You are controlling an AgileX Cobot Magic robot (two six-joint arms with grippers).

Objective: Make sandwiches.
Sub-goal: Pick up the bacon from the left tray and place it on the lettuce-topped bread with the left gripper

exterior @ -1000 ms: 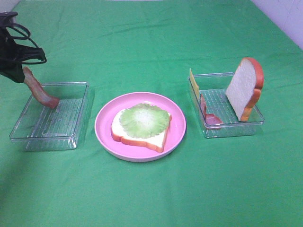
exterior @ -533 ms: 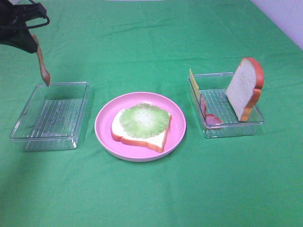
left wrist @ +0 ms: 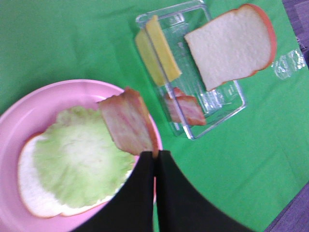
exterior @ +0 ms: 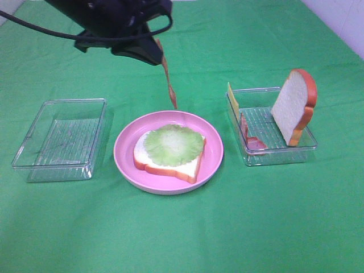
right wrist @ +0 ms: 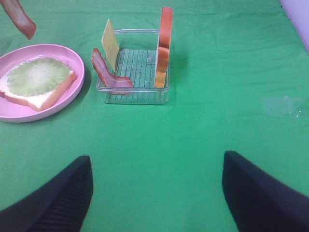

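Observation:
My left gripper is shut on the top end of a red-brown bacon strip, which hangs over the far edge of the round pink plate. In the left wrist view the bacon hangs from the closed gripper above the lettuce. On the plate lies a white bread slice with a pale green lettuce leaf on it. The right tray holds a yellow cheese square, another bacon strip and an upright bread slice. My right gripper is open and empty over the cloth, out of the exterior view.
A clear plastic tray with nothing in it stands left of the plate. A green cloth covers the table. The left arm reaches in from the far left above the table's back part.
My left gripper lifted the bacon out of the left tray and carried it to the right, to above the plate's far edge. Nothing else moved.

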